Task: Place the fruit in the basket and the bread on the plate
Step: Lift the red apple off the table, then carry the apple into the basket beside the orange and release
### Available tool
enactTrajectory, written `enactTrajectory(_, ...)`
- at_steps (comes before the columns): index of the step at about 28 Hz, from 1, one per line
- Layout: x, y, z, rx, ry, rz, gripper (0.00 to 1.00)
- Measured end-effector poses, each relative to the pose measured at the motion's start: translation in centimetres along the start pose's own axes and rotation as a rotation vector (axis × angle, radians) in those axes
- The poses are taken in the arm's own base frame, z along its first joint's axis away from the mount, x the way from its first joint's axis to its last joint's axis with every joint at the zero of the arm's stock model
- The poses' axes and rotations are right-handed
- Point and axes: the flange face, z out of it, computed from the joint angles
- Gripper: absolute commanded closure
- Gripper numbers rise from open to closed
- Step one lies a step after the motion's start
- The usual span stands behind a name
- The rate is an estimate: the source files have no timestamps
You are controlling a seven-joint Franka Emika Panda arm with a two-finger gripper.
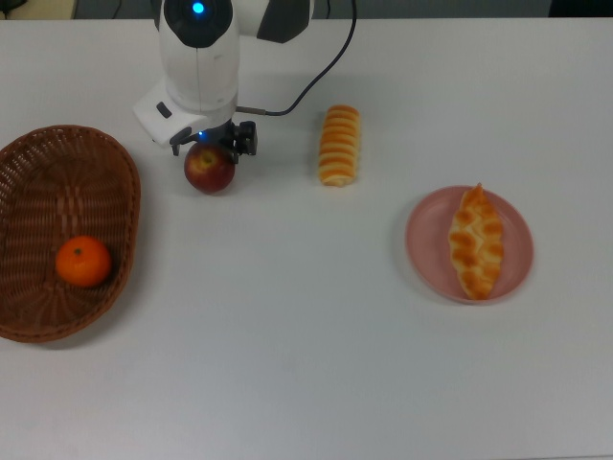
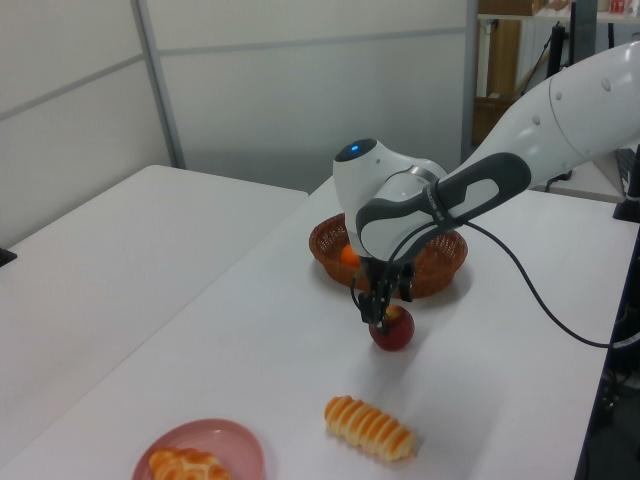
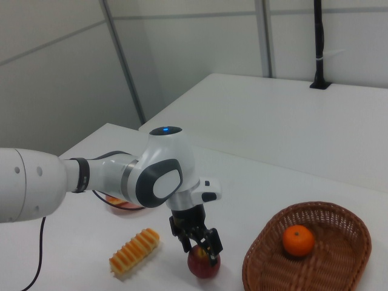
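My gripper (image 1: 211,153) is open around the upper part of the red-yellow apple (image 1: 210,172), which sits low at the table surface to the right of the basket in the top view. The left view shows the open fingers (image 2: 383,312) around the apple (image 2: 391,332) from above. The orange mandarin (image 1: 83,262) lies inside the brown wicker basket (image 1: 129,192). On the bare table, right of the apple in the top view, rests the ridged roll (image 1: 339,145). The braided pastry (image 1: 476,241) lies on the pink plate (image 1: 421,240).
The white table (image 1: 287,335) runs across the whole top view. A black cable (image 1: 316,81) trails from the arm between the apple and the roll. In the right view, the arm partly hides the plate (image 3: 124,205).
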Motion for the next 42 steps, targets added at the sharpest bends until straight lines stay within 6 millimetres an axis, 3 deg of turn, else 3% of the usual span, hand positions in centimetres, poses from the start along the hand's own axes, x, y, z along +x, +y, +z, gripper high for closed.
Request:
enactTrajectory(6,0.1,-0.3,1.0,-0.001,-0.015,-0.007,0.01)
enactTrajectory(7,0.1,-0.4,1.1,-0.001,-0.016,-0.008,0.06)
enactTrajectory(8,0.2,-0.5,1.2,-0.001,-0.016,-0.009,0.14)
enactTrajectory(9,0.2,-0.6,1.3,0.000,-0.015,-0.010,0.36)
enactTrajectory(11,0.5,-0.7,1.7,0.001,-0.009,-0.012,0.60)
enactTrajectory(14,0.6,-0.6,1.7,0.002,-0.002,-0.010,0.88)
enactTrajectory(15,0.7,-0.5,1.6,0.002,0.001,-0.009,0.90)
enactTrajectory(19,0.8,-0.2,1.2,0.002,0.009,-0.004,0.90)
enactTrajectory(24,0.9,1.5,-1.0,0.010,0.046,0.031,0.90)
enactTrajectory(29,0.9,5.5,-5.3,0.074,0.089,0.090,0.90)
enactTrajectory(31,0.9,8.4,-7.3,0.091,0.114,0.113,0.90)
enactTrajectory(34,0.8,12.4,-8.8,0.098,0.147,0.151,0.89)
enactTrajectory(35,0.7,14.1,-9.0,0.099,0.154,0.169,0.89)
enactTrajectory(38,1.0,16.9,-8.3,0.099,0.160,0.199,0.88)
enactTrajectory(42,3.1,18.5,-5.2,0.095,0.192,0.223,0.82)
